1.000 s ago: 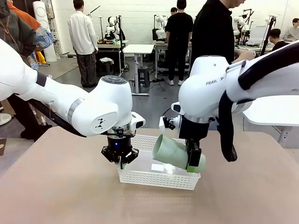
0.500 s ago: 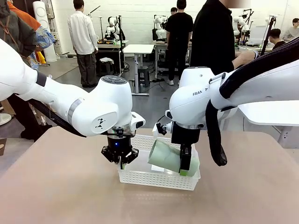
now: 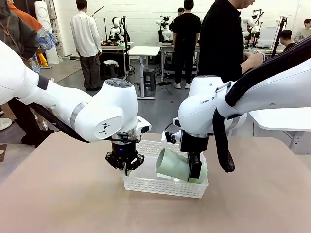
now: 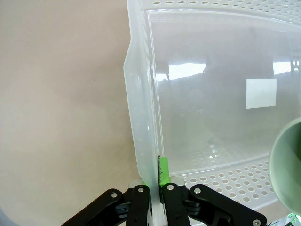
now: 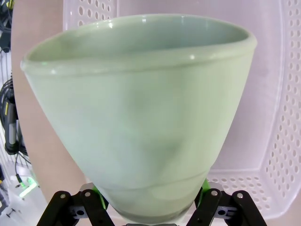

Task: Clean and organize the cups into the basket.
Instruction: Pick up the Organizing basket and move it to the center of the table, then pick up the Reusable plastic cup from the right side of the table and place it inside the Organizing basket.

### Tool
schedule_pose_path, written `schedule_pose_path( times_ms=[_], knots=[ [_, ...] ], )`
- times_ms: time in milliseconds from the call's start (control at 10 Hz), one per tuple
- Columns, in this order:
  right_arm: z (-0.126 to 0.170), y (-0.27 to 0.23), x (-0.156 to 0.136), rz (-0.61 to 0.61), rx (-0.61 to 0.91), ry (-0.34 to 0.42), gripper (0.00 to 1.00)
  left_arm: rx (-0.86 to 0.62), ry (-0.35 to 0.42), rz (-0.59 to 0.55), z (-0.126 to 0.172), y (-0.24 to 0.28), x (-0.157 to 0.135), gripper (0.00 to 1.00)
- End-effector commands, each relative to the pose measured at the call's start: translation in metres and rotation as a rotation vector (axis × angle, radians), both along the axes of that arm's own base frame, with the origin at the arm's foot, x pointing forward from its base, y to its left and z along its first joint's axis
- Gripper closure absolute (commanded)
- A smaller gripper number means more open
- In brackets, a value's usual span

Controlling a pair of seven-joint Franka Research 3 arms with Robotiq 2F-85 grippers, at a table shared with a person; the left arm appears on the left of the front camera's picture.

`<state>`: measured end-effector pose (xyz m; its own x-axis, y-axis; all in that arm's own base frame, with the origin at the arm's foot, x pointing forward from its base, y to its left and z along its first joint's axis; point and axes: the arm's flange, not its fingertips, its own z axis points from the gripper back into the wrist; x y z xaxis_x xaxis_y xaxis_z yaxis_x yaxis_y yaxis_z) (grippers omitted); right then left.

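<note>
Mint cup (image 3: pixel 173 164) base behind right gripper (image 3: pixel 197 175)

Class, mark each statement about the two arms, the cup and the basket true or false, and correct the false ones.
1. The left fingers pinch the basket by its wall. True.
2. The right fingers hold a brown cup. False: the cup is mint green.
3. The cup is held upright. False: it is tipped on its side above the basket.
4. A white label sits on the basket floor. True.

A lab hall: white worktables (image 3: pixel 144 50), people (image 3: pixel 86 36) standing behind.
</note>
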<state>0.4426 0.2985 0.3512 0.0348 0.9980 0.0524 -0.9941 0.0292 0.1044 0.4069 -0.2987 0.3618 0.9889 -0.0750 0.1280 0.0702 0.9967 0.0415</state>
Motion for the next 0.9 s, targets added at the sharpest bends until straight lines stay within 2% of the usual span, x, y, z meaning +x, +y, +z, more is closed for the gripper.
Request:
schedule_pose_path(
  times_ms=[0,300,500,800],
  knots=[
    [-0.0081,0.0032,0.0137,0.032,0.000,-0.006,0.21,0.001,-0.007,-0.004,0.0013,0.0000,-0.0013,1.00],
    [-0.0178,0.0060,0.0190,0.052,0.008,0.009,0.21,0.001,-0.007,-0.004,0.0013,0.0000,-0.0013,1.00],
    [-0.0169,0.0069,0.0188,0.053,0.014,0.014,0.01,0.001,-0.007,-0.004,0.0013,0.0000,-0.0013,1.00],
    [-0.0171,0.0067,0.0180,0.053,0.016,0.010,0.00,0.001,-0.007,-0.004,0.0013,0.0000,-0.0013,1.00]
  ],
)
